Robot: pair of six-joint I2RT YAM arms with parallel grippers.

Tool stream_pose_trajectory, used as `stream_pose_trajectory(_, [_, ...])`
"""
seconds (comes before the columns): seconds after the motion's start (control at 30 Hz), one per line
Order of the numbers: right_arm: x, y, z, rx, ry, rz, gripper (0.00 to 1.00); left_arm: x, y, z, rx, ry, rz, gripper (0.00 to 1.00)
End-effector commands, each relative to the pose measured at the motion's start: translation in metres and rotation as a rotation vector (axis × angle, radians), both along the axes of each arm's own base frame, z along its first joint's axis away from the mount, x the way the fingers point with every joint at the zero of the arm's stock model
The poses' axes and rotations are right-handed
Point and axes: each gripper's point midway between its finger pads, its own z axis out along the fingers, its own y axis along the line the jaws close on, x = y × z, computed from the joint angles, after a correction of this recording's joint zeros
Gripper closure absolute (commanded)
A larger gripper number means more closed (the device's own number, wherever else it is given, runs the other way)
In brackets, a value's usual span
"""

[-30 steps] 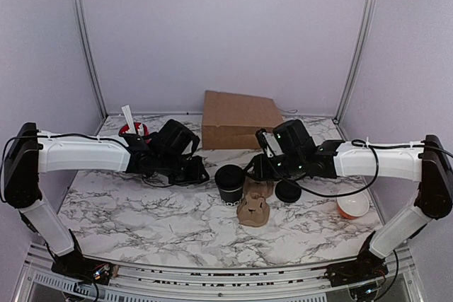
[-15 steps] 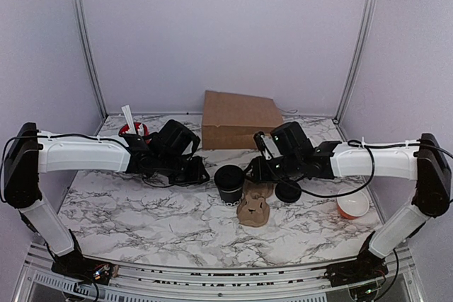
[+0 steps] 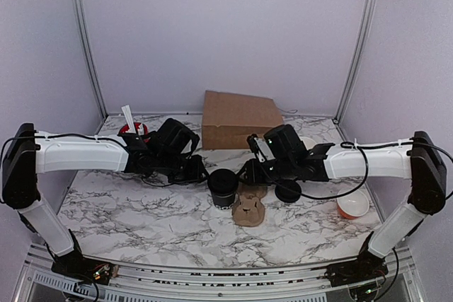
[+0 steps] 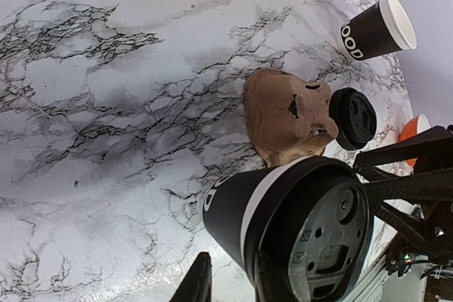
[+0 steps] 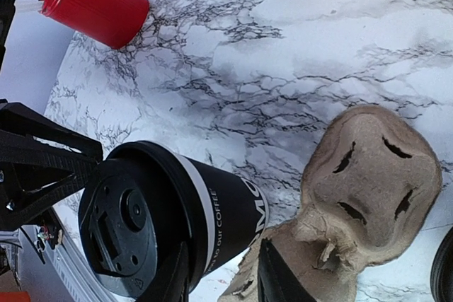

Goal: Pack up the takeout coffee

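at mid-table, the takeout coffee (image 3: 223, 187) now stands a little further left than a second ago. the pulp carrier (image 3: 248, 208) has slid left with it, trailing the right gripper (image 3: 247, 172). you see that gripper's fingers parted near the cup's lid, but you cannot tell whether they clamp it. the same goes for the left gripper (image 3: 201, 172), just beside the cup. by the look of it, the cup is not yet seated in the carrier.

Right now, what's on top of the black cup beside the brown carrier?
A black plastic lid is seated on the takeout coffee and covers its whole mouth. Nothing rests on the lid. Whatever is inside the cup is hidden by it.
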Motion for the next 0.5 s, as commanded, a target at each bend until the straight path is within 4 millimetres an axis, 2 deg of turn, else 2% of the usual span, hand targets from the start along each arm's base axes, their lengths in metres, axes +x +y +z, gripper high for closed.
stream_pose_trajectory(0.0, [-0.010,0.019,-0.002,0.007,0.017,0.039,0.69,-0.004,0.003,0.014,-0.008,-0.021,-0.010,0.79])
stream_pose_trajectory(0.47, [-0.007,0.038,0.005,0.017,0.005,0.084,0.68,-0.009,0.015,0.012,0.008,-0.021,0.003,0.79])
